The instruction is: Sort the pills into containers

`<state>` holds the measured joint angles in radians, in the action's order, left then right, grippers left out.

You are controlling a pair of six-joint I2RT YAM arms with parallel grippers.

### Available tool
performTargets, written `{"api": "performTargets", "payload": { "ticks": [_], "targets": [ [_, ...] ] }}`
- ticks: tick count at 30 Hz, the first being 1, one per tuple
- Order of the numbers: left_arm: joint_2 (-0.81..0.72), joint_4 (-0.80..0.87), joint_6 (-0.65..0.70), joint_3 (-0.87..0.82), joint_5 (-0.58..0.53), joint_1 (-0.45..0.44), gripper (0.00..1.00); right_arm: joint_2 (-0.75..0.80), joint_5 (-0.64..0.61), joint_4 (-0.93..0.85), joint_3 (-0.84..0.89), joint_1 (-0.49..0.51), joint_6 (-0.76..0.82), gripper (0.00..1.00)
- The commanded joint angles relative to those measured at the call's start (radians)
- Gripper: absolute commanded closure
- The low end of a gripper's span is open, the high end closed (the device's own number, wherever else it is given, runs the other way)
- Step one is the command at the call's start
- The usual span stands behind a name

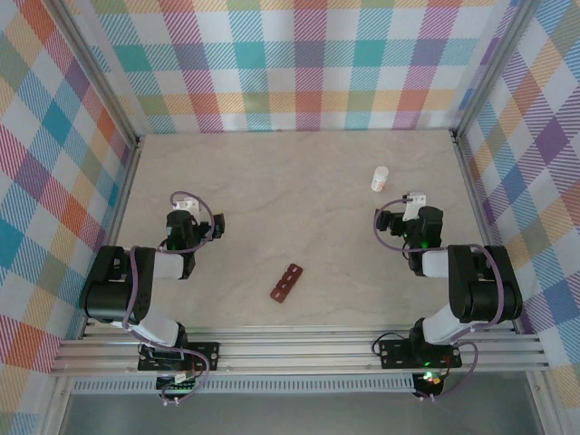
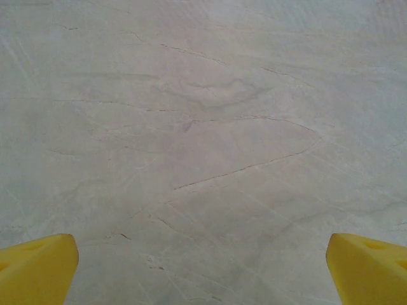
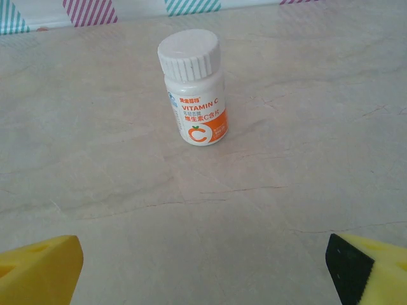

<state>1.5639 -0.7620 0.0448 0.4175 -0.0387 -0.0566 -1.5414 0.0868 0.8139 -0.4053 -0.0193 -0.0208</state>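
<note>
Pale marble-patterned table (image 1: 299, 172) enclosed by plaid walls (image 1: 308, 63), seen from above. Near the front middle of the table lie the containers (image 1: 286, 282), a dark red-brown strip of four compartments set diagonally. Well to the left of the containers and slightly farther back hangs the left gripper (image 2: 203, 273), its yellow fingers (image 2: 38, 267) spread wide over bare table. Well to the right of the containers, the right gripper (image 3: 203, 273) is likewise spread wide, gripping nothing. A white bottle (image 3: 193, 89), capped, upright and labelled VITAMIN C, stands farther back and right of the containers, just beyond the right gripper.
</note>
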Motion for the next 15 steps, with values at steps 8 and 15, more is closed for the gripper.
{"api": "performTargets", "payload": {
  "ticks": [8,15],
  "targets": [
    [0.000,-0.013,-0.006,0.018,-0.005,-0.003,0.00,0.006,-0.004,0.007,-0.010,0.004,0.012,0.01],
    [-0.001,-0.013,-0.008,0.019,-0.004,-0.003,0.00,0.006,-0.004,0.007,-0.010,0.004,0.010,0.01]
  ]
}}
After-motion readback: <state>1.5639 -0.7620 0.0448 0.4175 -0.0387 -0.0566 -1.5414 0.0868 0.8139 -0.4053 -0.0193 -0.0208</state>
